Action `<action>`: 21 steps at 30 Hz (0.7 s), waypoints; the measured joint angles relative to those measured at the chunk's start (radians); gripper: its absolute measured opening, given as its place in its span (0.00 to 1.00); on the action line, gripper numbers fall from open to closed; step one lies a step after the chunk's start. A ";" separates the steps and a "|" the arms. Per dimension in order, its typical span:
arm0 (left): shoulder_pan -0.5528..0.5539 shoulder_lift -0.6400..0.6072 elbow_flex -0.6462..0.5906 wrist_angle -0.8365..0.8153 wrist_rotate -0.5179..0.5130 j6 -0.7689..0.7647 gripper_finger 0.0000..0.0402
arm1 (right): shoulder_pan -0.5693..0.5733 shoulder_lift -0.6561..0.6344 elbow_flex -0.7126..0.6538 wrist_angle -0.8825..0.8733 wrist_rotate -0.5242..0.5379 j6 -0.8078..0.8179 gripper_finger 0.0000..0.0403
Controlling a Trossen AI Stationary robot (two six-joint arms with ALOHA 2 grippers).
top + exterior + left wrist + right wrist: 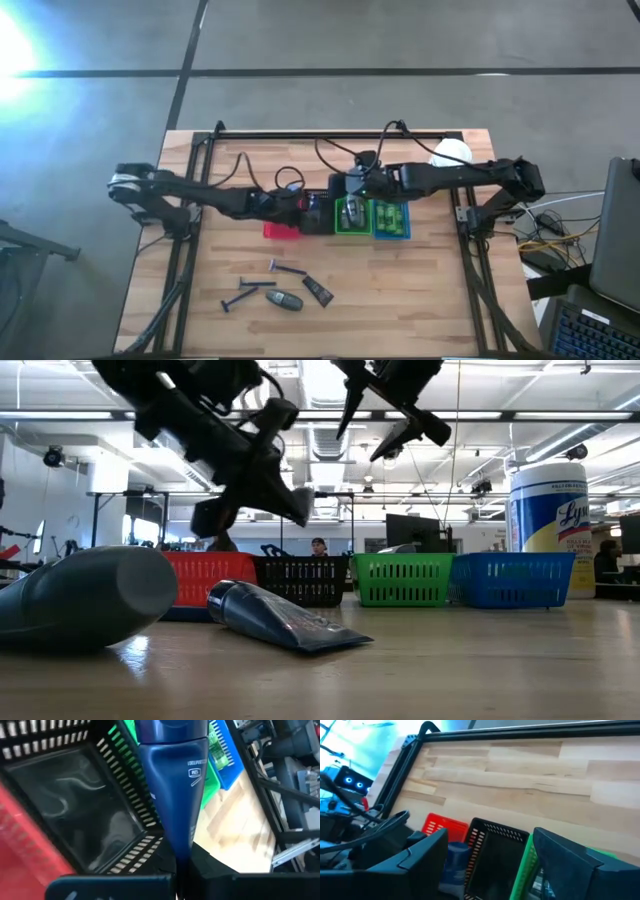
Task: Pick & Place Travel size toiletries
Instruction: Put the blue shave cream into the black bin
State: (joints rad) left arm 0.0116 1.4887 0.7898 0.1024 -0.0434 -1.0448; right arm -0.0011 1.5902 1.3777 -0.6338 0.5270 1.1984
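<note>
The light wooden desk [430, 290] is framed by a black rail along its far edge and both sides. Its near right part is bare wood, as is the strip between the far rail and the row of baskets.

Four small slatted plastic baskets stand side by side across the middle: one red basket [281, 229], one black basket [317, 215], one green basket [351, 216] and one blue basket [391, 220]. A large white-capped yellow-and-blue canister [548, 520] stands behind the blue basket near the far right corner.

The left end effector [300, 203] hangs over the red and black baskets, clamped on a dark blue squeeze tube [175, 785], which hangs above the rim of the black basket in the left wrist view. The right end effector [352, 190] hovers over the green basket with its fingers spread and nothing between them.

The blue basket holds small green bottles [391, 216]; their number cannot be told. The green basket holds a grey oval piece [351, 212].

Loose on the near left of the desk, well apart from the baskets, lie five items: three thin dark-handled razors [288, 269], one dark grey oval piece [284, 300] and one short dark tube [318, 290].
</note>
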 joint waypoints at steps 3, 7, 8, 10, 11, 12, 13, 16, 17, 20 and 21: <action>0.000 0.044 0.045 -0.016 -0.010 -0.041 0.05 | 0.013 0.001 0.000 -0.010 0.000 0.000 0.75; 0.002 0.087 0.083 -0.053 0.002 -0.083 0.14 | 0.039 0.000 0.000 -0.024 0.000 0.003 0.78; 0.002 0.094 0.089 -0.067 0.002 -0.091 0.17 | 0.045 0.001 0.000 -0.030 0.000 0.002 0.78; 0.002 0.107 0.093 -0.072 0.001 -0.089 0.22 | 0.057 0.001 0.000 -0.044 -0.001 0.003 0.80; 0.002 0.110 0.093 -0.076 0.001 -0.087 0.25 | 0.062 0.001 0.000 -0.052 0.000 0.006 0.81; 0.005 0.112 0.092 -0.077 0.001 -0.086 0.28 | 0.067 0.001 0.000 -0.059 0.000 0.006 0.82; 0.006 0.113 0.092 -0.077 0.001 -0.083 0.30 | 0.072 0.001 0.000 -0.068 0.000 0.006 0.82; 0.006 0.109 0.091 -0.095 -0.002 -0.055 0.36 | 0.083 0.001 0.000 -0.078 0.000 0.006 0.85; 0.006 0.101 0.090 -0.100 -0.004 -0.045 0.38 | 0.087 0.001 0.000 -0.082 0.000 0.006 0.86; 0.004 0.075 0.090 -0.102 -0.005 -0.014 0.42 | 0.095 0.001 0.000 -0.096 -0.001 0.003 0.88; 0.002 0.066 0.090 -0.102 -0.005 -0.003 0.43 | 0.097 0.001 0.000 -0.096 -0.011 -0.004 0.88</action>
State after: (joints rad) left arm 0.0134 1.5551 0.8803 0.0001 -0.0479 -1.0480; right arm 0.0954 1.5913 1.3777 -0.7300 0.5164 1.1949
